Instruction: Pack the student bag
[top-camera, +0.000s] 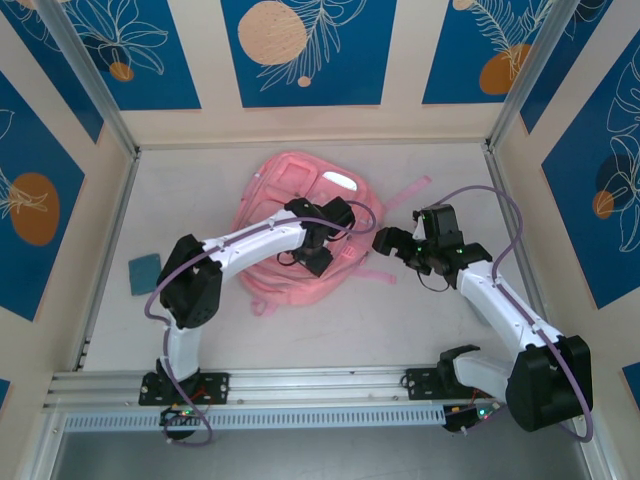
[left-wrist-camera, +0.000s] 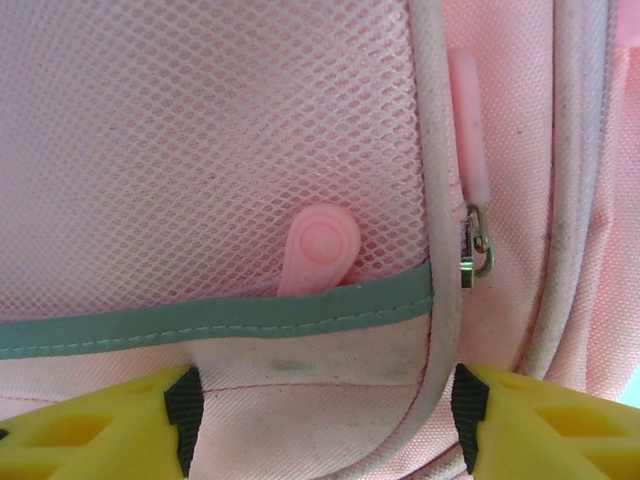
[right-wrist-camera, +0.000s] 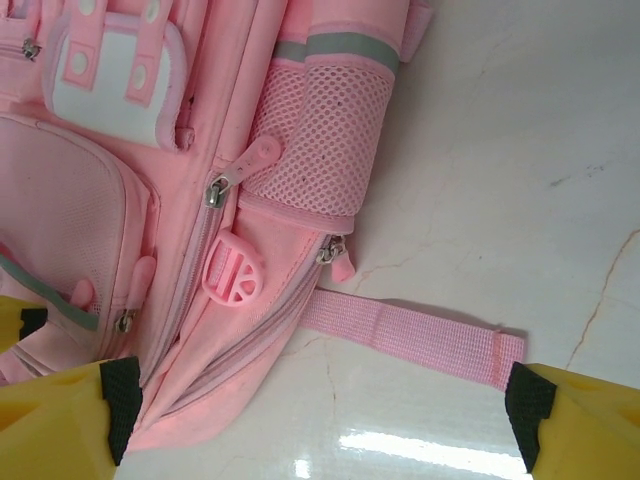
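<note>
The student bag (top-camera: 290, 215) is a big pink backpack lying flat mid-table. My left gripper (top-camera: 318, 252) hovers over its near part, open. Up close, the left gripper (left-wrist-camera: 325, 420) has its yellow fingers (left-wrist-camera: 120, 430) spread wide over pink fabric, just below a grey-green reflective strip (left-wrist-camera: 200, 325), a pink zip pull (left-wrist-camera: 320, 245) and a metal zip slider (left-wrist-camera: 480, 245). My right gripper (top-camera: 396, 246) stands open just right of the bag. In its own view the right gripper (right-wrist-camera: 322, 410) spans bare tabletop, with the bag's side (right-wrist-camera: 270, 200), a mesh pocket (right-wrist-camera: 325, 130) and a loose pink strap (right-wrist-camera: 410, 335) ahead.
A small teal square (top-camera: 145, 272) lies on the table at the left. Walls with metal posts close in the table on three sides. A rail (top-camera: 320, 385) runs along the near edge by the arm bases.
</note>
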